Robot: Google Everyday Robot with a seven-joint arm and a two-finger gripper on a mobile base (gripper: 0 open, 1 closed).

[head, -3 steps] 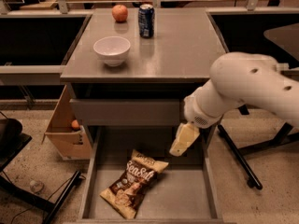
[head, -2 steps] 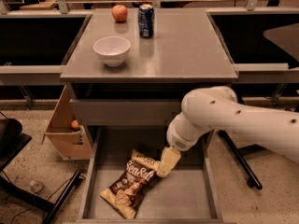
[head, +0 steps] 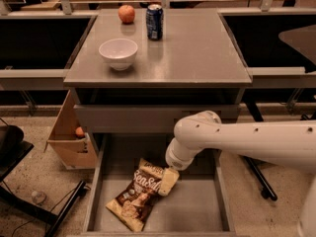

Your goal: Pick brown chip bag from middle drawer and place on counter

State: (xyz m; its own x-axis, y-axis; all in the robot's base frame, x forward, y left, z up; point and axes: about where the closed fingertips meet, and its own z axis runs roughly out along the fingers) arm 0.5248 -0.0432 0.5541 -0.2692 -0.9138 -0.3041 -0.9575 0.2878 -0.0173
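The brown chip bag [head: 138,195] lies flat on the floor of the open middle drawer [head: 197,211], towards its left side, with "Sea Salt" lettering facing up. My gripper [head: 166,182] hangs from the white arm [head: 237,141] that reaches in from the right, and sits down in the drawer at the bag's upper right edge, touching or just over it. The counter [head: 197,48] is the grey cabinet top above the drawer.
On the counter stand a white bowl [head: 118,53], a blue soda can [head: 154,21] and an apple [head: 127,14]. A cardboard box [head: 71,139] sits on the floor left of the cabinet. A dark chair base [head: 29,201] is at lower left.
My gripper has moved left and down into the drawer, from above its right side to the bag's upper right edge. The bag has not moved.
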